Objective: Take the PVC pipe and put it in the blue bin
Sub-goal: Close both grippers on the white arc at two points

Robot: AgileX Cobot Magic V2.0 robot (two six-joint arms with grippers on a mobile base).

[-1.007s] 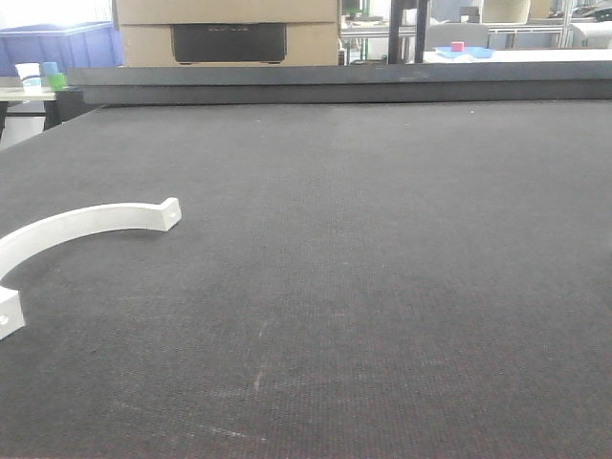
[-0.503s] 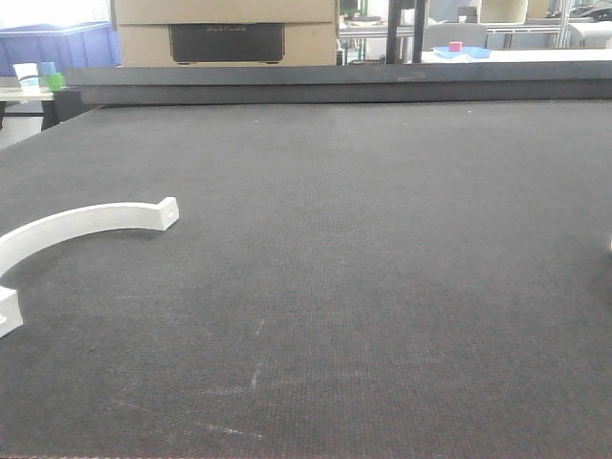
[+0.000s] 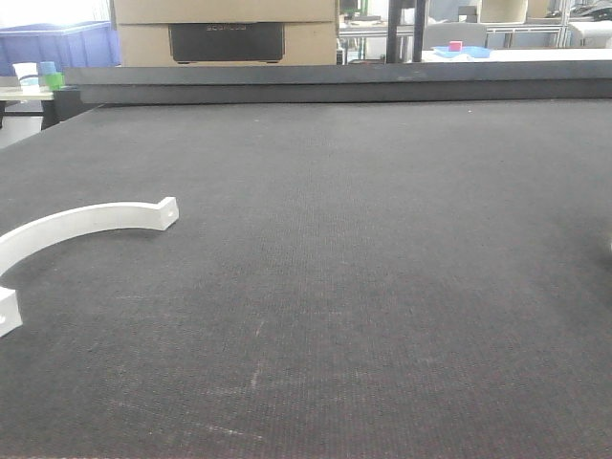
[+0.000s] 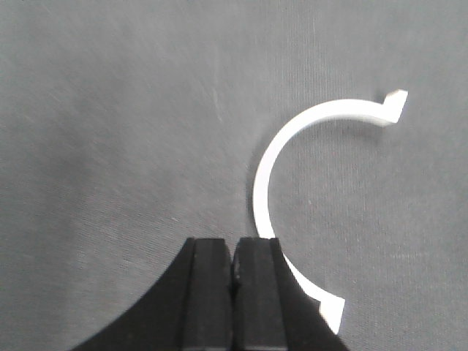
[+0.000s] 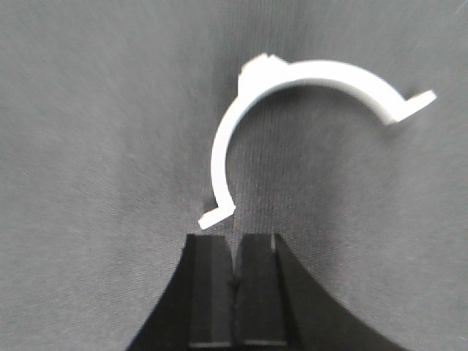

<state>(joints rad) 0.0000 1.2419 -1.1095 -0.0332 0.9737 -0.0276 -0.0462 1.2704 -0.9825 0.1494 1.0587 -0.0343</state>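
Nothing grasped yet; pick and drop both remain. Left gripper (image 4: 234, 252): clenched, empty, hovering above the white curved pipe piece (image 4: 257, 194), which lies flat on the black mat (image 3: 382, 287). Right gripper (image 5: 234, 252): clenched, empty; the curved piece ahead is blurred, and whether it is the same one is unclear. Blue bin (image 3: 57, 43): far back-left, cut off.

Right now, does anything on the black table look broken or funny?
Nothing looks broken or spilled. One white curved piece lies flat near the table's left edge, by the left end effector. A second curved piece lies by the right end effector. Both end effectors are shut and empty.
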